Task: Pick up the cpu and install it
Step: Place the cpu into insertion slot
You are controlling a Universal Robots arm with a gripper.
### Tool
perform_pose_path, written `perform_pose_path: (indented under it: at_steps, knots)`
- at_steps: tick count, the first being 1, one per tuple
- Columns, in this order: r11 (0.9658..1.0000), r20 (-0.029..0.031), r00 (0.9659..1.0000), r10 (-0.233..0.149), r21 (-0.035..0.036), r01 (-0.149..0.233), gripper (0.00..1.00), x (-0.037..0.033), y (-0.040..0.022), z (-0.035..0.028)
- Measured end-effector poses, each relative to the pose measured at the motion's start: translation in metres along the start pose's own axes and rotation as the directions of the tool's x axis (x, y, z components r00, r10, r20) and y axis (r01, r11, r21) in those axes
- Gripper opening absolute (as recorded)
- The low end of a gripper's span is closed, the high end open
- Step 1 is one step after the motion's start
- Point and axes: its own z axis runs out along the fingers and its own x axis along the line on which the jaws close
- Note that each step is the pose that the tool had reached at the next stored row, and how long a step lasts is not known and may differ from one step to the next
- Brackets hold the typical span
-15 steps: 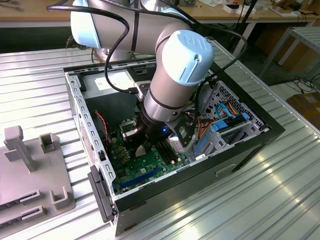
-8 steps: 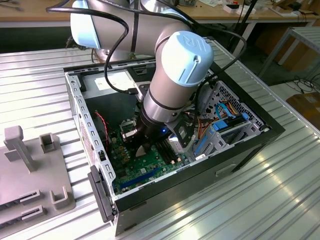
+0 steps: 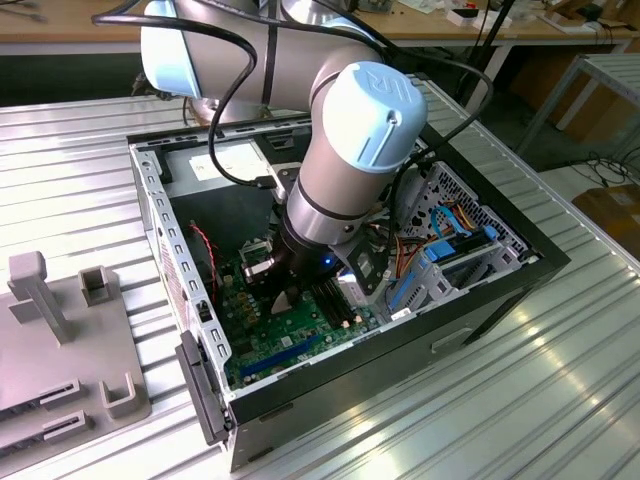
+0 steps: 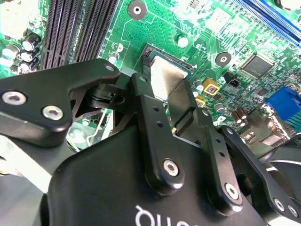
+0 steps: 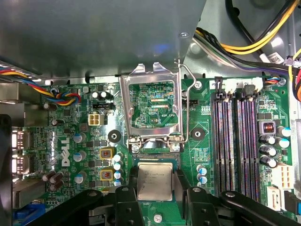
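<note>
While fingers [image 5: 127, 202] pinch it, cpu [image 5: 155, 181] flat, silver top upward

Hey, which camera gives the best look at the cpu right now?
The first wrist view: the cpu shows nearly all its silver top face-on, between the jaws, beside the raised socket frame. The second wrist view shows it slanted, with one jaw across part of it. In the exterior view the arm stands over that spot.
</note>
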Motion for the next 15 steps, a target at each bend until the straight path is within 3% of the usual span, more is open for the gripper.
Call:
perform_pose_path:
  at_steps: [8, 15]
  knots:
    - [1.0, -0.0001, 1.0, 0.0, 0.001, 0.0, 0.41, 0.0003, 0.0004, -0.0043]
    - [1.0, -0.0003, 1.0, 0.0, 0.0016, 0.0, 0.41, -0.0002, 0.0003, -0.0045]
